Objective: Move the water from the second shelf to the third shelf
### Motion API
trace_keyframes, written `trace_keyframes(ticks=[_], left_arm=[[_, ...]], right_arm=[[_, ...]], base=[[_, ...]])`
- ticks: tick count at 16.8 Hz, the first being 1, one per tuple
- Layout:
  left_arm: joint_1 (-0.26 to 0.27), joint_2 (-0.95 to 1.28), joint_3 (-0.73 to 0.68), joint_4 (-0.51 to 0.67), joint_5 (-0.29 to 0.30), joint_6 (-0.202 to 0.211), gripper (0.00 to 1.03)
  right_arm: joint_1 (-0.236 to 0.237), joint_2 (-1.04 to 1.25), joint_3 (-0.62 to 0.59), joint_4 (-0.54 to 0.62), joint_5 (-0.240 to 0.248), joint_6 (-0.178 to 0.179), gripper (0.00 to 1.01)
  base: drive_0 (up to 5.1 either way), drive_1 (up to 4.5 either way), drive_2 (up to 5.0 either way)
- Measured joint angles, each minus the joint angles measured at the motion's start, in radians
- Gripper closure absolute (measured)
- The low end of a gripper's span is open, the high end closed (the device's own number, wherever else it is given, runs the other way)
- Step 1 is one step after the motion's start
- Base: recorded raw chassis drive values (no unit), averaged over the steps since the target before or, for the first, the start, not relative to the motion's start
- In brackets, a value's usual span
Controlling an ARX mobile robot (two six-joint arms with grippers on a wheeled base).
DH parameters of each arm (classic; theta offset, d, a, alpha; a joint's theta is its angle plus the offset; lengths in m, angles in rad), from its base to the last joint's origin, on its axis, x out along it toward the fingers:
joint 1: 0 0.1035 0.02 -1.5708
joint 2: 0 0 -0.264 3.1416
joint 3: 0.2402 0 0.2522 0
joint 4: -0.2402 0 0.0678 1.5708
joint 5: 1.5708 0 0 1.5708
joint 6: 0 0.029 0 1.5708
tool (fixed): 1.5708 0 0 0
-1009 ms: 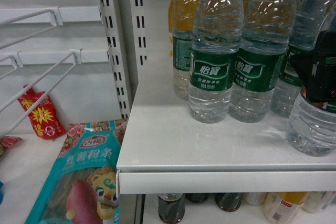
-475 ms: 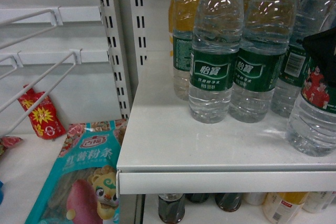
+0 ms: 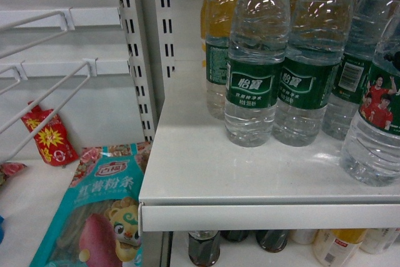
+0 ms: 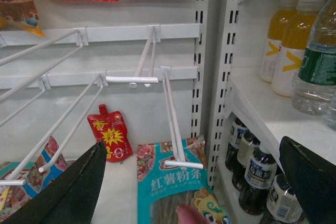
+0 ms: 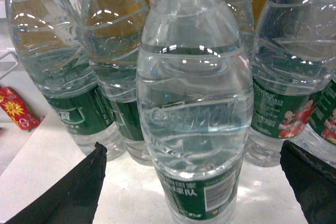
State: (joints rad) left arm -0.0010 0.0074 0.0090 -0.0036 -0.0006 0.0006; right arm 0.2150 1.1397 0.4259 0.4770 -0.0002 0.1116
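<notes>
Right wrist view: released right claw (image 5: 191, 182) is framing clear ribbed green-labelled water bottle (image 5: 194, 103) dead ahead between its fingers. Retreat step; next, backing away with the claw open. Left claw (image 4: 194, 182) idling, released.

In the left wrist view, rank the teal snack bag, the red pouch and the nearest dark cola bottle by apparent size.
1. Teal snack bag, largest, though cut off by the frame.
2. Dark cola bottle and red pouch look alike in extent; the bottle sits nearer the camera, so I won't rank them.
</notes>
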Motion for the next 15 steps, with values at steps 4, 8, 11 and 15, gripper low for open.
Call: trace_keyframes(ticks=[4, 8, 11, 15], left_arm=[[0.000, 0.000, 0.000, 0.000, 0.000, 0.000, 0.05], [0.000, 0.000, 0.000, 0.000, 0.000, 0.000, 0.05], [0.000, 0.000, 0.000, 0.000, 0.000, 0.000, 0.05], [0.000, 0.000, 0.000, 0.000, 0.000, 0.000, 0.05]], right_arm=[[0.000, -0.135, -0.047, -0.084, 0.003, 0.004, 0.03], [-0.007, -0.312, -0.078, -0.208, 0.025, 0.022, 0.03], [-0.008, -0.459, -0.130, -0.229, 0.070, 0.017, 0.06], [-0.075, -0.620, -0.259, -0.146, 0.146, -0.082, 0.39]], base=[[0.0, 0.00, 0.0], [0.0, 0.00, 0.0], [0.0, 0.00, 0.0], [0.0, 0.00, 0.0]])
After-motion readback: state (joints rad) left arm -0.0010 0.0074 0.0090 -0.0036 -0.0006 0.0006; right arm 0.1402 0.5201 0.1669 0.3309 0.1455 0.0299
